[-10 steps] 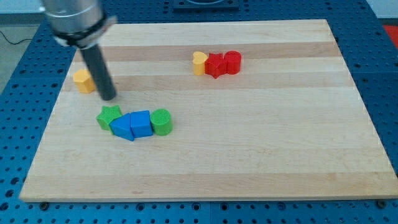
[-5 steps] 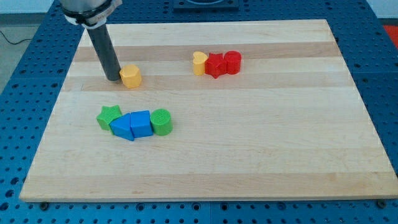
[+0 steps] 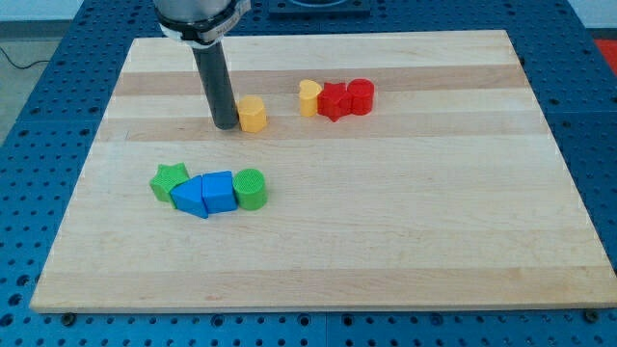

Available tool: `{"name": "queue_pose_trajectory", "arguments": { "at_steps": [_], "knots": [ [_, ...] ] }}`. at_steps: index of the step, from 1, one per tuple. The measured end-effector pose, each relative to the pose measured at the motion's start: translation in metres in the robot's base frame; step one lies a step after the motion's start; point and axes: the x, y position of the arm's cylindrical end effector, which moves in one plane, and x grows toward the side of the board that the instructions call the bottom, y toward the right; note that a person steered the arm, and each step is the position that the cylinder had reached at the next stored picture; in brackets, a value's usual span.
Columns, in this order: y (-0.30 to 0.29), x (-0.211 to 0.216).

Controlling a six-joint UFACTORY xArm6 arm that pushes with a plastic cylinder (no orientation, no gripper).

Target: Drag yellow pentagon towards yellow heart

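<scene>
My tip (image 3: 225, 125) touches the small yellow pentagon (image 3: 253, 114), which sits flat just to its right; the yellow heart (image 3: 308, 97) lies farther right; no claw shows

Blocks (image 3: 252, 114) yellow, red (image 3: 346, 98), green (image 3: 251, 188), blue (image 3: 205, 193) — board (image 3: 386, 212) pale wood — tip (image 3: 226, 124) dark.
</scene>
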Motion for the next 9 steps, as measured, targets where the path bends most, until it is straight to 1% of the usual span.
{"name": "queue_pose_trajectory", "arguments": {
  "at_steps": [2, 3, 4, 6, 7, 9],
  "knots": [
    [0.007, 0.007],
    [0.025, 0.005],
    [0.045, -0.008],
    [0.046, 0.010],
    [0.054, 0.008],
    [0.056, -0.014]
  ]
}}
